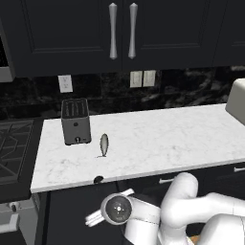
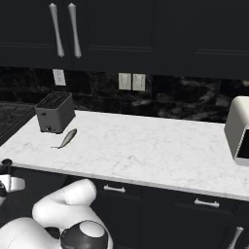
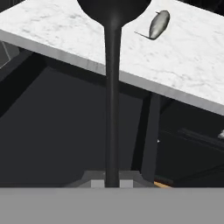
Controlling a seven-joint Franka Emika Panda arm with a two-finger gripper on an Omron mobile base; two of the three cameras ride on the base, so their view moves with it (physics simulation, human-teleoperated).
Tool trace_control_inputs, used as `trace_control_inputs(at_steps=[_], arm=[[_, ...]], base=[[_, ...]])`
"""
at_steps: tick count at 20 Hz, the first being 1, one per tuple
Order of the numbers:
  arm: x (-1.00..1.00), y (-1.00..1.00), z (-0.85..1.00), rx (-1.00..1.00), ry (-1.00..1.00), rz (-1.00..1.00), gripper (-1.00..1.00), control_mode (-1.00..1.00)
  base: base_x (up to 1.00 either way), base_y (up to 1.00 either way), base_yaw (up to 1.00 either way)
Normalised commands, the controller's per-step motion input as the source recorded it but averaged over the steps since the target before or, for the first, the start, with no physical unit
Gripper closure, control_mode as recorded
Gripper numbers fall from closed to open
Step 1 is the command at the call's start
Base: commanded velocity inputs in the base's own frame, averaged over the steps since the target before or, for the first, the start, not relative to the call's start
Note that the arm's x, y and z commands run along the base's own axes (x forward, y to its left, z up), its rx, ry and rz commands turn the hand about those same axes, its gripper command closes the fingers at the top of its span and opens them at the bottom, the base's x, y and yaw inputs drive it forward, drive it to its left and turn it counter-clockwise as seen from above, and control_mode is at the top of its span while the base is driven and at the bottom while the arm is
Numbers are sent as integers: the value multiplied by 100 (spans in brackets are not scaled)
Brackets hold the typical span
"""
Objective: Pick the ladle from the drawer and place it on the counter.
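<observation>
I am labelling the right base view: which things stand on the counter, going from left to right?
toaster → small grey fish → the white appliance at the right edge, all on the counter.

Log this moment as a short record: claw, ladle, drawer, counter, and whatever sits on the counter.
claw: shut on the ladle's handle, below the counter's front edge
ladle: held, handle running straight away from the claw, bowl at the far end up at the counter's edge
drawer: open, dark interior below the ladle
counter: white marble slab, ladle not yet set down on it
toaster: upright at the counter's stove end
grey fish-shaped item: lying flat beside the toaster
</observation>
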Motion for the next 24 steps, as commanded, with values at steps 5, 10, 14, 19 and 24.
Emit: trace_control_inputs(at_steps=[5, 10, 14, 19, 24], arm=[[20, -10, 100, 0, 0, -24, 100, -100], [62, -74, 90, 5, 7, -19, 100, -100], [84, -100, 34, 17, 12, -10, 100, -100], [78, -100, -6, 24, 26, -3, 100, -100], [34, -70, -19, 17, 20, 1, 100, -100]], base=[[0, 0, 0], [0, 0, 0], [0, 0, 0], [0, 0, 0], [0, 0, 0]])
